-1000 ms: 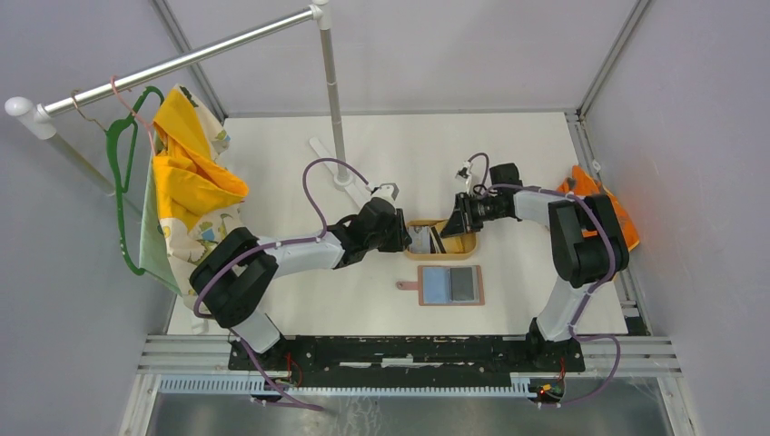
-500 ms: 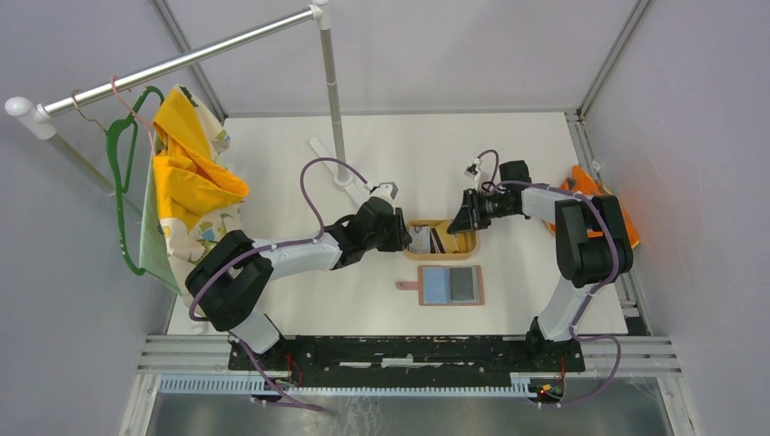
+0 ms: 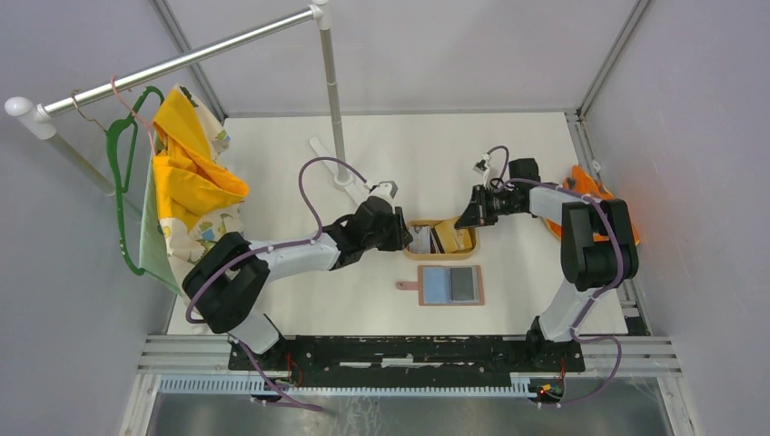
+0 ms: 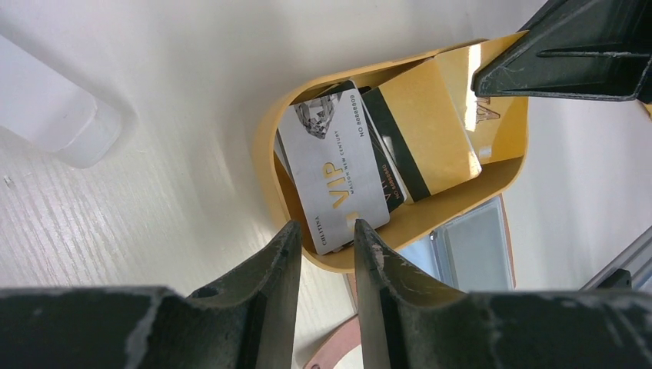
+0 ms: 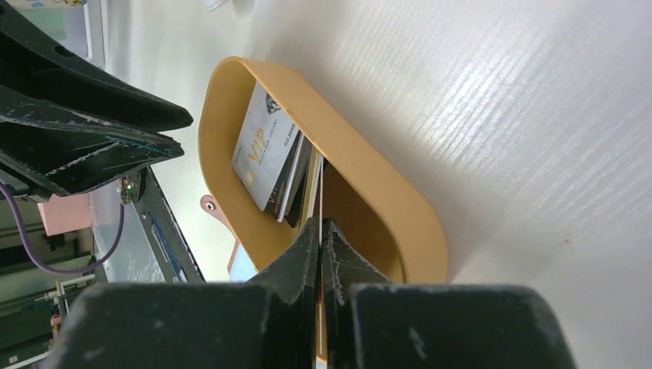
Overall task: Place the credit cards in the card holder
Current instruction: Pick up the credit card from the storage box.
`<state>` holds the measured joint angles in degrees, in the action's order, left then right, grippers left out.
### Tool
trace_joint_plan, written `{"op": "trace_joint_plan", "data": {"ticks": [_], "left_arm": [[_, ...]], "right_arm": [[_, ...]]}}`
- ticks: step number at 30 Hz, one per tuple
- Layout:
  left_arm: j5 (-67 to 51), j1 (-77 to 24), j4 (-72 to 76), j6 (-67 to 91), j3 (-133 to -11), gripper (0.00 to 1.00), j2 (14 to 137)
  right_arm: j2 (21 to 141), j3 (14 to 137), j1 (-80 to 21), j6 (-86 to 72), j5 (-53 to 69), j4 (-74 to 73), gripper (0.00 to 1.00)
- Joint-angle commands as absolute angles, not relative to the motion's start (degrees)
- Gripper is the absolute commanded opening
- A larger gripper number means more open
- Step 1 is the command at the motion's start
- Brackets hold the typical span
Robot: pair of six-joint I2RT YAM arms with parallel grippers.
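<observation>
The tan oval tray [image 3: 419, 255] holds several credit cards. In the left wrist view a white VIP card [image 4: 330, 181] lies on dark cards, beside a gold card with a black stripe [image 4: 423, 127]. My left gripper [image 4: 327, 231] is open by a narrow gap, empty, its tips over the tray's near rim [image 4: 265, 154]. My right gripper [image 5: 320, 223] is shut on the edge of a gold card [image 5: 320, 196], seen edge-on and standing in the tray's right end [image 5: 369, 184]. The reddish-brown card holder [image 3: 451, 285] lies open in front of the tray with a blue card [image 3: 437, 285] and a dark card [image 3: 464, 283] in it.
A garment rack pole stands on its base [image 3: 340, 177] behind the tray. Yellow patterned clothes [image 3: 186, 182] hang at the left. An orange cloth [image 3: 590, 195] lies at the table's right edge under the right arm.
My right gripper has drawn back a little to the right, still over the tray's right end. The left gripper has stayed at the tray's left end.
</observation>
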<state>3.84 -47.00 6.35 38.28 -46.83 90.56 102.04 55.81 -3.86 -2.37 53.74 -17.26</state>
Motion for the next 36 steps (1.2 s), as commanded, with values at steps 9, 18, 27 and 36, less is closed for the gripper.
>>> {"op": "trace_joint_plan", "data": {"ticks": [9,18,27,36], "left_arm": [[-4.81,-47.29,23.72,36.63,-38.35,0.46,78.4],[-17.32,-47.23,48.23,38.37,-29.23,0.78,75.2],[-25.26,-47.23,62.55,41.91,-29.33,0.78,85.81],[-27.1,-47.08,61.96,42.31,-32.69,0.65,90.43]], "right_arm": [[89.11,56.08,-1.39,3.46,50.15,-16.44,0.0],[78.08,42.25,-1.4,-9.24,69.05,9.63,0.0],[73.78,34.46,-5.03,-22.4,73.28,27.3,0.0],[74.97,35.2,-10.21,-21.34,75.94,27.09,0.0]]}}
